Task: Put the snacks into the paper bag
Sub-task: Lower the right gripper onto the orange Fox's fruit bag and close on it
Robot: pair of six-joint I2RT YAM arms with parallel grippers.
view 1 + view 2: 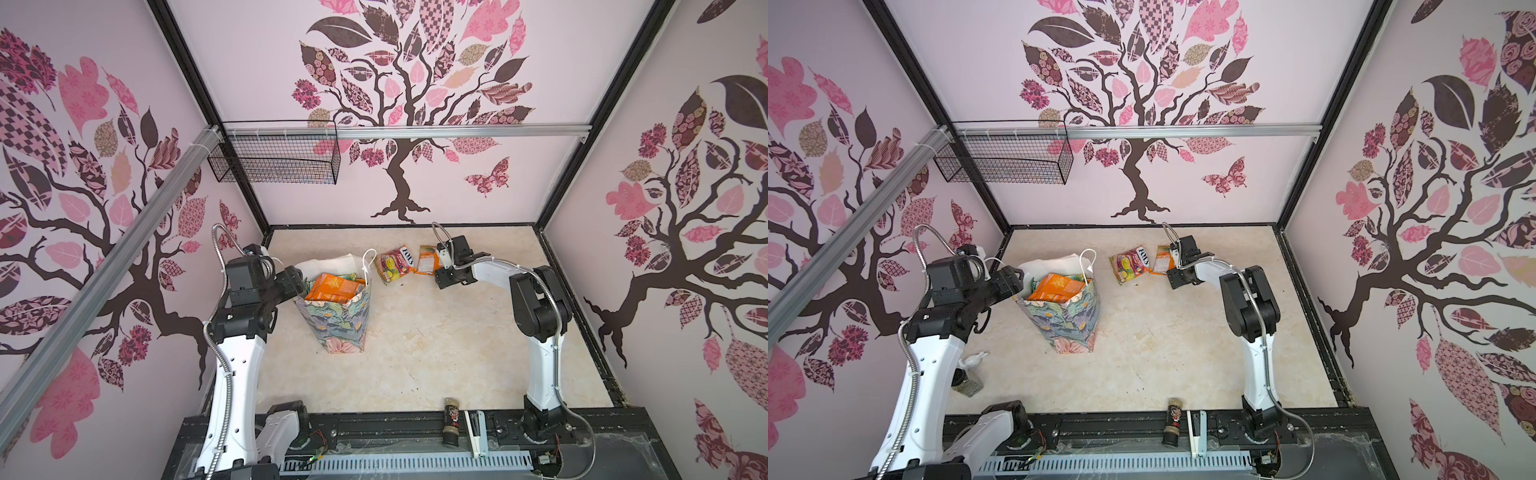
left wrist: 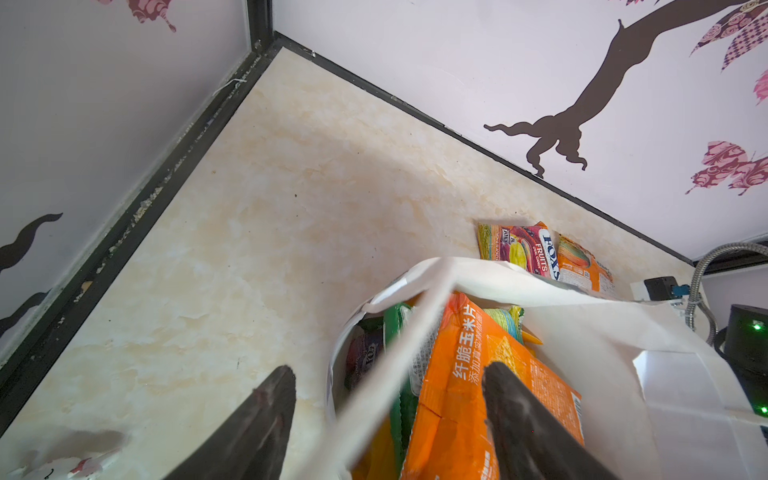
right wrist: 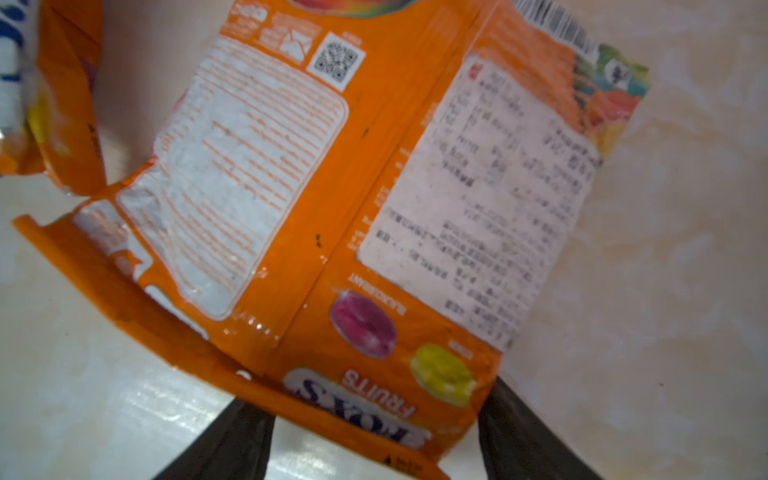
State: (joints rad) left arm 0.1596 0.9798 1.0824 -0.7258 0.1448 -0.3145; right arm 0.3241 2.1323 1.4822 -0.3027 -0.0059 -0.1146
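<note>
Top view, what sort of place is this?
Probably a robot test booth, not a real room: tree wallpaper on framed panels, an aluminium rail with a wire basket, and two mounted robot arms.

"FOX'S FRUITS" marks the face-up packet (image 2: 519, 249) and the face-down packet (image 3: 324, 208); "纤脆玉米片" the bagged orange packet (image 2: 469, 374).

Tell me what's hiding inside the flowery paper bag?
Inside the paper bag you can see an orange packet on top, with a green packet and a dark purple packet beside it. Whatever lies deeper is covered.

Orange packet (image 3: 332, 208) print blurred, paper bag (image 1: 332, 324) depths hidden
</note>
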